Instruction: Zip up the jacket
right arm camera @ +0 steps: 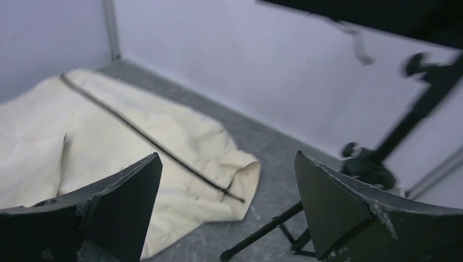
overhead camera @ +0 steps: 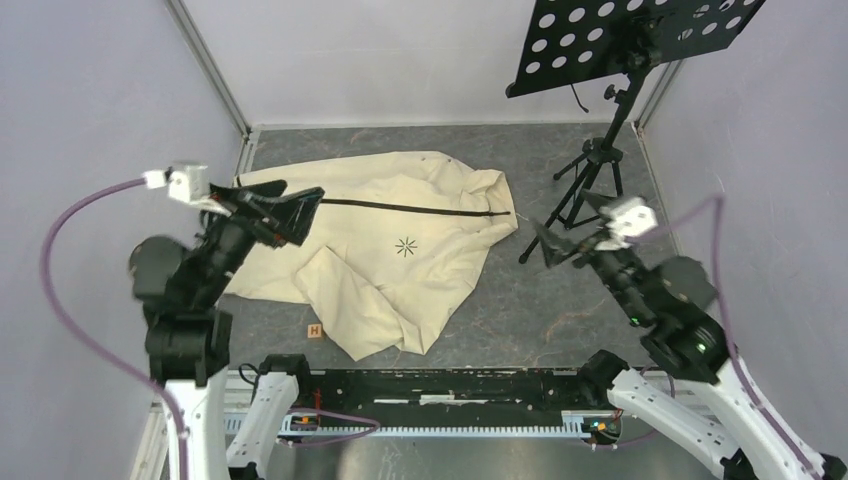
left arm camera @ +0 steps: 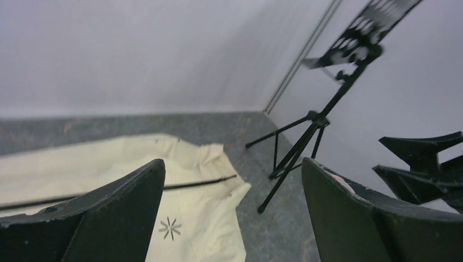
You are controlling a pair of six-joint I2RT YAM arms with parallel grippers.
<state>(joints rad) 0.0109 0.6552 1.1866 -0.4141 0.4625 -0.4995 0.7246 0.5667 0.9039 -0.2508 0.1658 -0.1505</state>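
The cream jacket (overhead camera: 385,250) lies flat on the grey floor, its dark zipper (overhead camera: 410,208) running left to right as one closed line and a black starburst logo (overhead camera: 406,246) below it. It also shows in the left wrist view (left arm camera: 196,213) and the right wrist view (right arm camera: 109,136). My left gripper (overhead camera: 295,212) is open and empty, raised over the jacket's left end. My right gripper (overhead camera: 560,245) is open and empty, raised right of the jacket near the stand's legs.
A black music stand (overhead camera: 600,150) on a tripod stands right of the jacket, its perforated desk (overhead camera: 630,35) overhead. A small orange block (overhead camera: 315,331) lies near the jacket's front edge. Grey walls enclose the floor on three sides.
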